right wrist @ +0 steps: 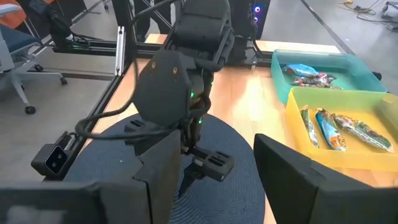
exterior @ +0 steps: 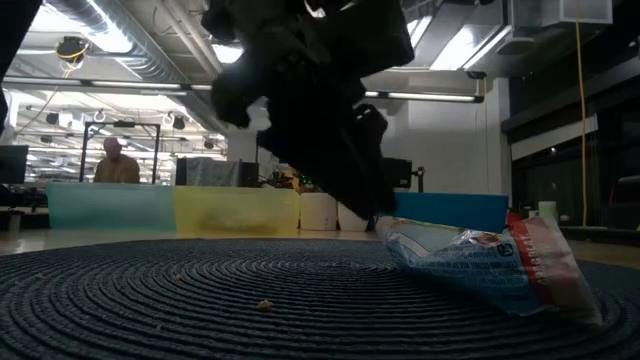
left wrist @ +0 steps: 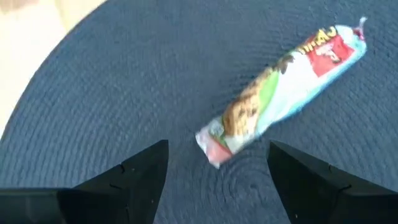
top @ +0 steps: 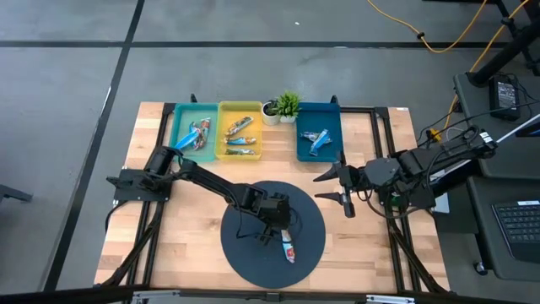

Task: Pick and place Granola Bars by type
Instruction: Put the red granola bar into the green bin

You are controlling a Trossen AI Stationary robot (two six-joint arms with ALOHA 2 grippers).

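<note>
One granola bar (top: 288, 250) in a pale blue wrapper with a red end is lying flat on the round dark mat (top: 245, 253), near its middle. The left gripper (top: 281, 236) is hovering just above it, fingers (left wrist: 140, 174) spreading wide and holding nothing. Other granola bars are sitting in the teal tray (top: 180, 118), yellow tray (top: 224, 110) and blue tray (top: 332, 114) along the tabletop's (top: 152, 245) back. The right gripper (top: 337, 186) is waiting beside the mat, fingers apart.

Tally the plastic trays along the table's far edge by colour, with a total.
Light teal plastic tray: 1
Yellow plastic tray: 1
Dark blue plastic tray: 1
Total: 3
</note>
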